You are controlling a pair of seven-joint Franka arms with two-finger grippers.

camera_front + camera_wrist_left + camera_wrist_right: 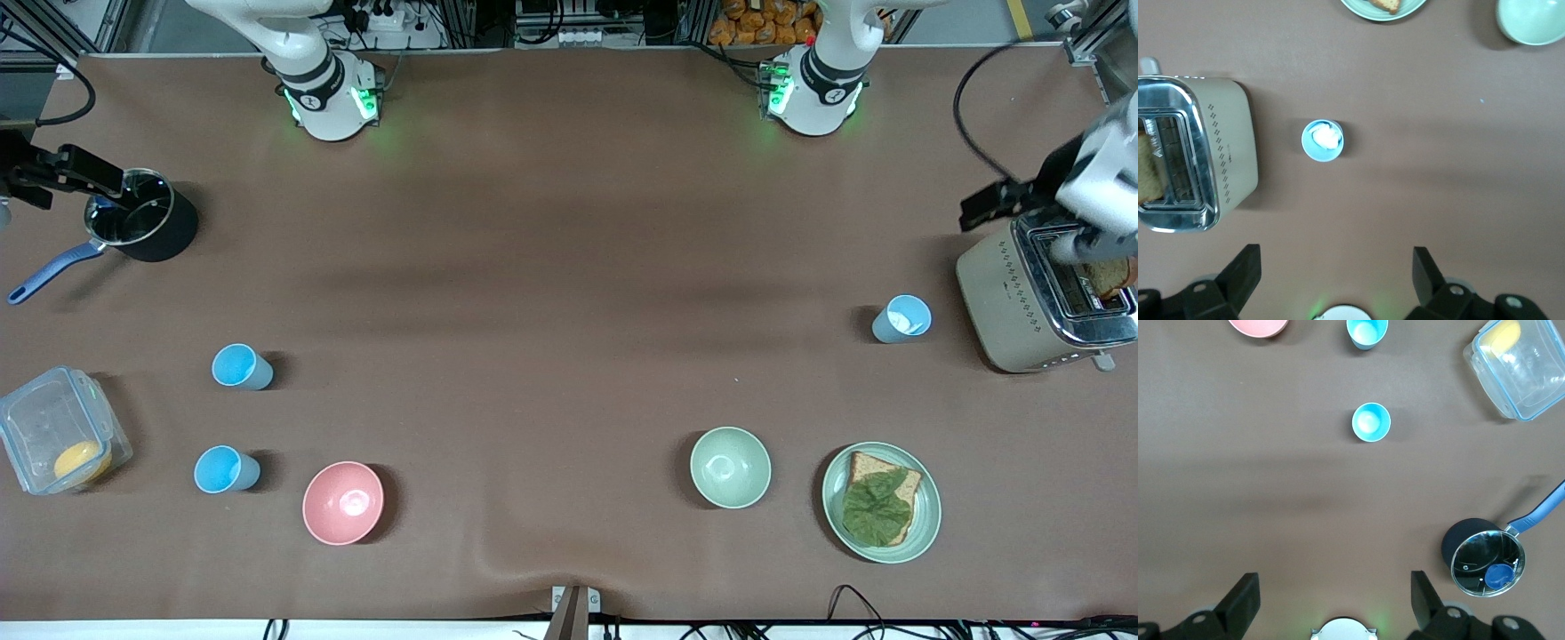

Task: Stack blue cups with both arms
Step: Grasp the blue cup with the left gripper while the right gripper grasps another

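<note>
Both grippers have jaws spread: left gripper (1337,280) over toaster (1045,298), right gripper (1331,600) over saucepan (142,222). Blue cups (240,366) look light, slick; pinch at rim.

The brown table (551,267) carries three blue cups (240,366), two bowls (343,502), toaster (1022,302), pot (147,227).

We see three blue cups upright on the table (569,222): two bright cups (238,366) (223,469) toward the right arm's end, one nearer the camera beside the pink bowl (343,502), and a paler cup (902,318) just beside the toaster (1022,311). The left gripper (996,203) hangs above the toaster; the right gripper (67,171), perhaps open, hangs by the saucepan (142,224).
</note>
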